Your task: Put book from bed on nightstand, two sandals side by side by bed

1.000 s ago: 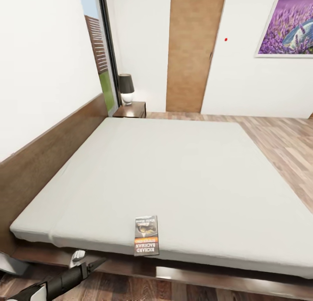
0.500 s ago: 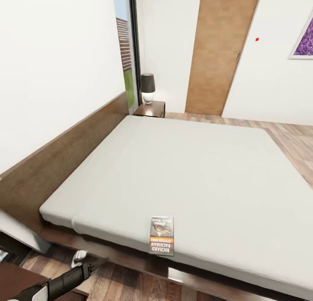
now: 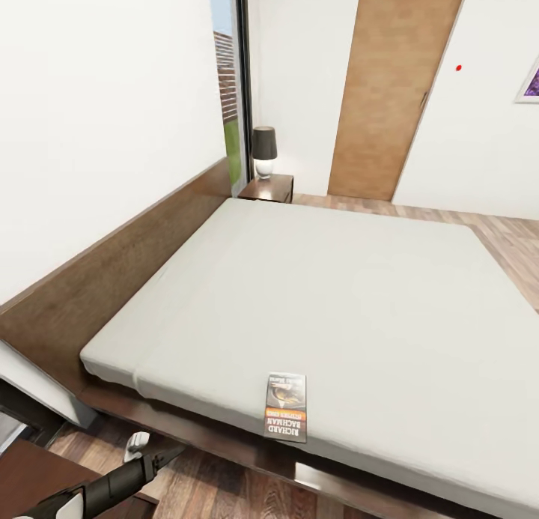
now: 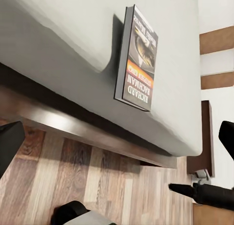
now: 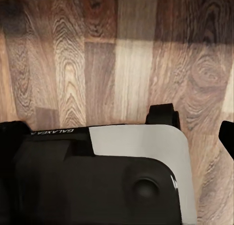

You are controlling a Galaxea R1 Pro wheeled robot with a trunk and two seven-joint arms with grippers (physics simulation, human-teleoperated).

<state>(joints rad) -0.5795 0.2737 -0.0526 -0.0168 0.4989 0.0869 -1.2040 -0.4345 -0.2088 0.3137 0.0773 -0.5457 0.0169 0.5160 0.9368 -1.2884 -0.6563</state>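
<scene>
Paperback book (image 3: 286, 417), dark-covered with an orange band and white lettering, lies flat at the near edge of the large off-white mattress of the bed (image 3: 337, 294), untouched. Compared with a second ago the whole view has swung left, so the camera turned, not the book; the small dark reddish-brown nightstand (image 3: 268, 187) with its lamp (image 3: 263, 150) stays at the far left corner. Pick-up has not begun. Left hand (image 3: 153, 453) hangs low near the bed frame, empty; whether its fingers are apart I cannot tell. Right hand's state is likewise unclear.
</scene>
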